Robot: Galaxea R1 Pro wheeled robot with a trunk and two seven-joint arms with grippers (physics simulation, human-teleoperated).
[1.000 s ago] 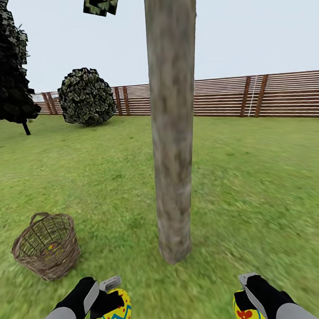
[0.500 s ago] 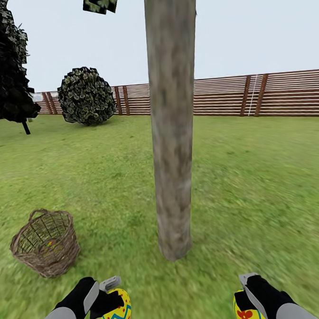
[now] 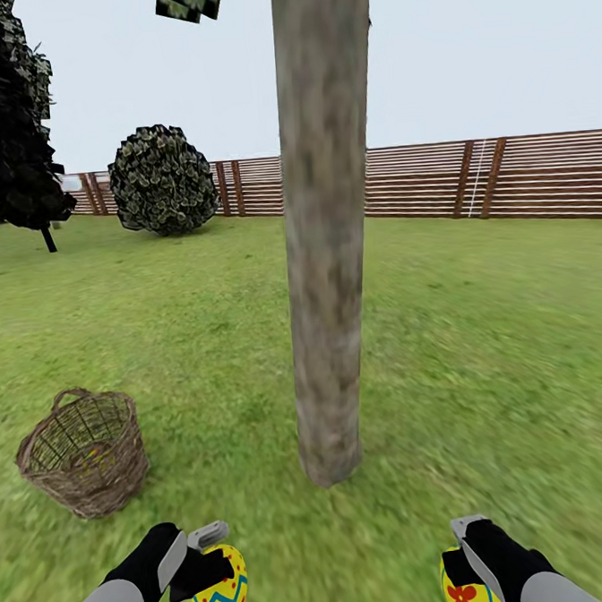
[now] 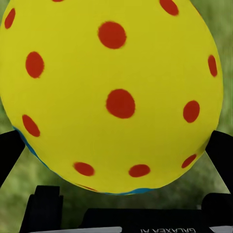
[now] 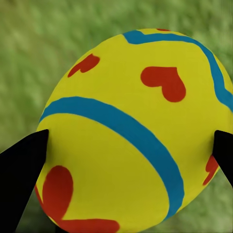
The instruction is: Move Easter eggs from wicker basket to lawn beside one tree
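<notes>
Two eggs carried to the tree; a third appears to remain in the basket.

The lawn (image 3: 483, 342) spreads to a slatted fence (image 3: 508, 179), and the tree (image 3: 329, 245) stands straight ahead, its trunk base close before the robot. The wicker basket (image 3: 83, 453) sits on the grass off to the left of the trunk, apart from it, with a faint coloured patch inside, judged to be the third egg. The left claw (image 3: 207, 559) is clamped on a dotted egg (image 4: 111, 92); the right claw (image 3: 462, 555) is clamped on a heart-patterned egg (image 5: 141, 136). Both are held low above the grass. Step in hand: delivery. Next move calls for lowering each egg onto grass beside the trunk, releasing, then fetching from the basket.
</notes>
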